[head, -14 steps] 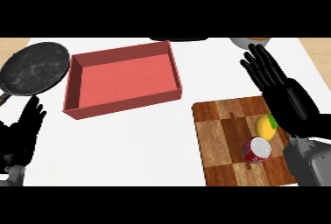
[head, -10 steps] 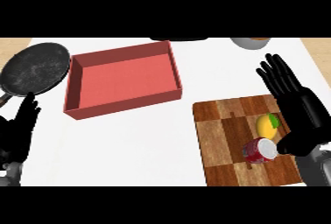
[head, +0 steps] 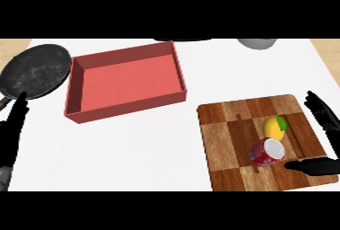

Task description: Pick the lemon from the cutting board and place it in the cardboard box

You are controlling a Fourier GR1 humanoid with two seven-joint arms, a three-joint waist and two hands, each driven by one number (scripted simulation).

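Observation:
A yellow lemon (head: 274, 127) with a green end lies on the wooden cutting board (head: 229, 134) at the right. A red and white can (head: 267, 151) lies just below it. My right hand (head: 323, 139) is open at the board's right edge, with straight fingers (head: 322, 111) right of the lemon and the thumb (head: 312, 165) reaching in just below and right of the can. It touches neither. The red cardboard box (head: 126, 83) sits at the upper left with nothing in it. My left hand (head: 12, 131) rests open at the left edge.
A black frying pan (head: 34, 71) lies left of the box, partly above my left hand. A grey bowl (head: 257, 43) shows at the top right edge. White counter (head: 146, 148) lies between box and board.
My right hand has drawn down and to the right, from over the board's top right to its right edge. My left hand has shifted slightly left and up.

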